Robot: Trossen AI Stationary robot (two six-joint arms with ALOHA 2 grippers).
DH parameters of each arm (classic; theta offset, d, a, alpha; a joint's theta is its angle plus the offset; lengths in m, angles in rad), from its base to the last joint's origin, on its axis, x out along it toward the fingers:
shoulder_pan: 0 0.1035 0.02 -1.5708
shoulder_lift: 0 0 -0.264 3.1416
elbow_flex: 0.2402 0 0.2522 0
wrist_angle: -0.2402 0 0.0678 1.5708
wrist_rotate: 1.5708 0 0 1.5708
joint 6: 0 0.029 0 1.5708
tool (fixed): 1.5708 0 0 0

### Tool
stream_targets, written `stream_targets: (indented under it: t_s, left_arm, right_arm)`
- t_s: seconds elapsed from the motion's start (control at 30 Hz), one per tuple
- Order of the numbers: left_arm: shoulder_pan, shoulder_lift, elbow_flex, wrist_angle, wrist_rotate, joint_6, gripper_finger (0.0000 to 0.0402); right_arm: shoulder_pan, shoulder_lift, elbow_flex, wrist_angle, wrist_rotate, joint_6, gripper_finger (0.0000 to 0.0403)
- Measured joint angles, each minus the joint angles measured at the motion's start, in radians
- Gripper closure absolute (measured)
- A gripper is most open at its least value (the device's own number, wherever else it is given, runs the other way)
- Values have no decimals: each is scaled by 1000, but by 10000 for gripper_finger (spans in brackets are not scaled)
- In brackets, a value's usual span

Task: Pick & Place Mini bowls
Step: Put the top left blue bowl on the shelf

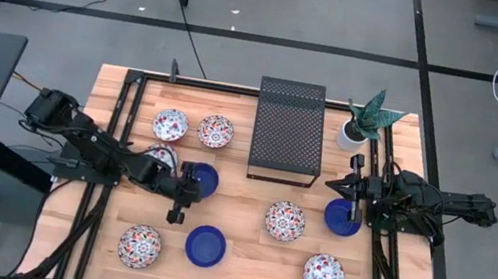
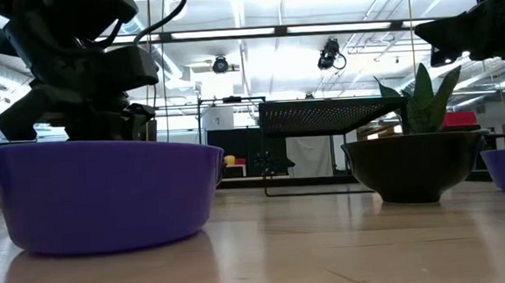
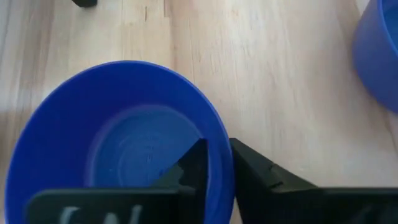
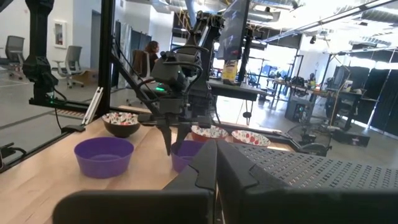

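Observation:
Three cobalt blue mini bowls stand on the wooden table: one by my left gripper, one nearer the front, and one under my right arm. Several white floral bowls are spread around them; one is partly hidden under my left arm. My left gripper points down and is shut on the first blue bowl. My right gripper is shut and empty, raised above the table's right side and pointing toward its left side. My left gripper holds the blue bowl by its rim, coming from above and pointing down. One finger is inside the bowl and the other finger is outside its wall. The bowl stays level; whether it is off the table I cannot tell.
A black mesh rack stands at the table's far middle, with a white plant pot to its right. Black frame rails run along both sides. Bare wood lies between the rack and the front bowls.

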Motion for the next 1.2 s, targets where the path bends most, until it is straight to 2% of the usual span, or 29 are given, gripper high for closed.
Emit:
stream_targets:
  t_s: [0.1, 0.2, 0.27, 0.43, 0.53, 0.6, 0.7, 0.8, 0.97, 1.2]
  left_arm:
    - [-3, 0, 0, 1, -2, 2, 385]
    - [-15, -6, 24, -42, -7, 11, 392]
    - [-25, -6, 84, -125, -17, 23, 392]
    - [-21, -6, 330, -446, -80, 104, 395]
    - [24, -7, 490, -572, -104, 186, 395]
    - [74, -7, 591, -601, -87, 264, 396]
    - [174, 21, 728, -561, -5, 408, 396]
    - [290, 106, 871, -543, 82, 527, 397]
    - [439, 322, 1133, -557, 178, 686, 397]
    - [586, 587, 1422, -570, 298, 727, 391]
  right_arm:
    - [0, 0, 0, 0, 0, 0, 394]
    - [0, 0, 0, 0, 0, 0, 394]
    - [0, 0, 0, 0, 0, 0, 394]
    - [0, 0, 0, 0, 0, 0, 394]
    - [0, 0, 0, 0, 0, 0, 394]
    - [0, 0, 0, 0, 0, 0, 394]
    - [0, 0, 0, 0, 0, 0, 394]
    - [0, 0, 0, 0, 0, 0, 394]
    - [0, 0, 0, 0, 1, 0, 394]
    - [0, 0, 0, 0, 0, 0, 394]
